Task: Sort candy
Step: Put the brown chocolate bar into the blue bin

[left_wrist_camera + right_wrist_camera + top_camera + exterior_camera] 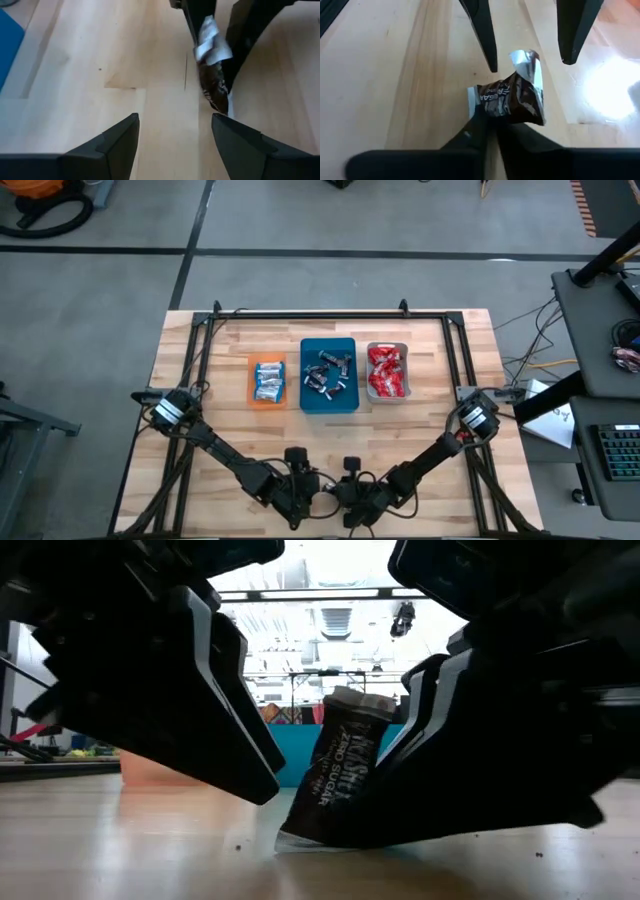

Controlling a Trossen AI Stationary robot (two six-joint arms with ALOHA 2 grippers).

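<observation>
A dark brown candy (512, 97) with silver crimped ends stands tilted near the table's near edge, with my right gripper (492, 117) shut on it. My left gripper (175, 122) is open just to the candy's left, fingers slanting down and nothing between them. In the low view the candy (335, 775) sits between the two grippers. Other candy lies sorted in the trays: light blue-and-white pieces (267, 383), dark pieces (330, 373) and red pieces (386, 372). My right gripper pinches the candy's lower side (492, 107), near its white crimped end, between its two fingertips. The fingers come slanting down from the table's right. The candy stands tilted, silver end (350, 700) up, its lower end (300, 830) on or just above the table.
An orange tray (251, 385), a teal tray (308, 348) and a grey tray (387, 347) stand in a row at the table's middle, beyond both grippers. Bare wood lies between the trays and the grippers. A black frame runs along the table's edges.
</observation>
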